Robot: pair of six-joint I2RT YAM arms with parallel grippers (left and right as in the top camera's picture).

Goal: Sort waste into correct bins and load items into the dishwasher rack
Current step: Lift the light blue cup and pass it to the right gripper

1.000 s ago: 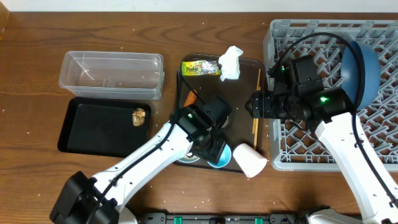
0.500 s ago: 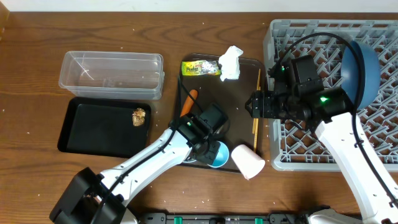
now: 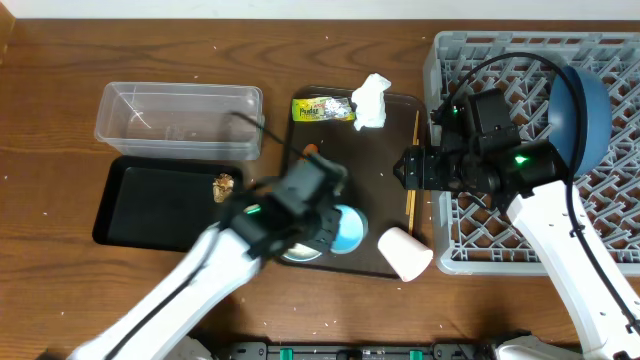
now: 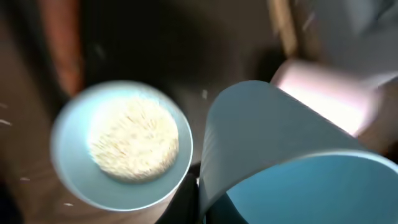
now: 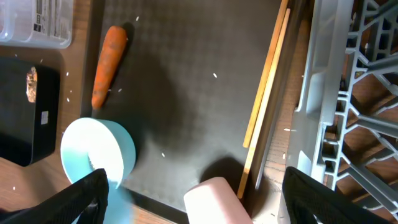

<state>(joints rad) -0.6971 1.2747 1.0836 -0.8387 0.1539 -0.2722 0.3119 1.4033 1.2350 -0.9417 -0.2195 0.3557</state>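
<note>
Held by its rim in my left gripper (image 3: 332,216), the small pale blue cup (image 4: 280,149) fills my wrist view, the bowl (image 4: 68,168) of rice grains (image 4: 132,138) just beside it and the white-pink cup (image 4: 323,93) behind. Overhead, my blurred arm (image 3: 220,260) hides that rice. My left fingers are shut. My right gripper (image 5: 193,186) is spread wide, chopsticks (image 5: 264,87) just ahead.

Tray (image 5: 205,93) ctr free; chopsticks (image 5: 261,93) line edge
</note>
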